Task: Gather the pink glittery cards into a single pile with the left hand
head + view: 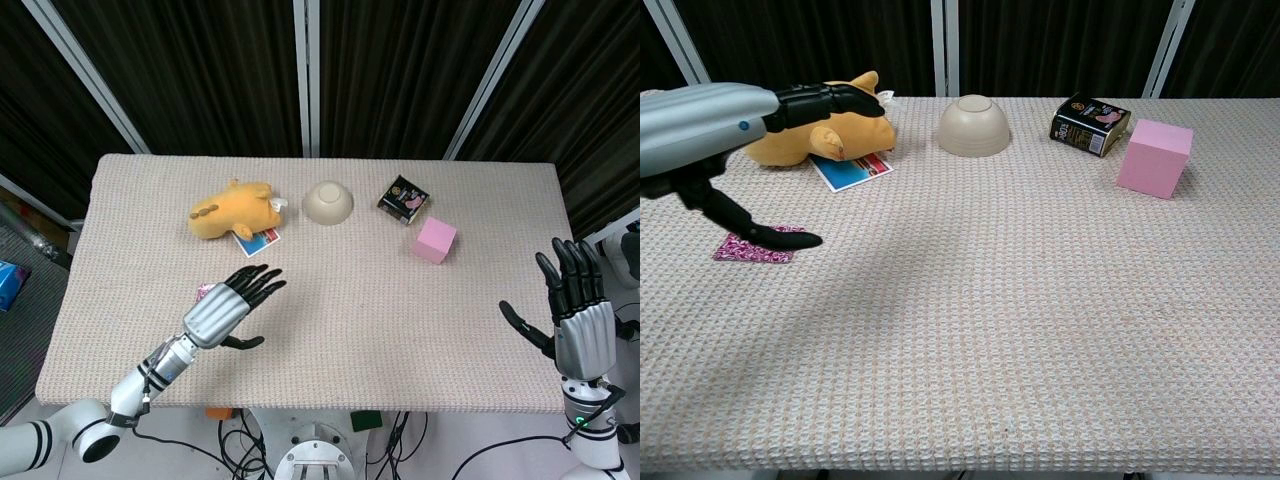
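Pink glittery cards (755,246) near left table edge | left robot hand (232,300) spread above

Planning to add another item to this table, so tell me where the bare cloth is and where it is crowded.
Free: the wide middle and front, between the left hand and right hand, below the bowl and pink block. Crowded: the far row, with plush toy over a picture card, bowl, dark packet, block. Pink glittery cards lie under the left hand.
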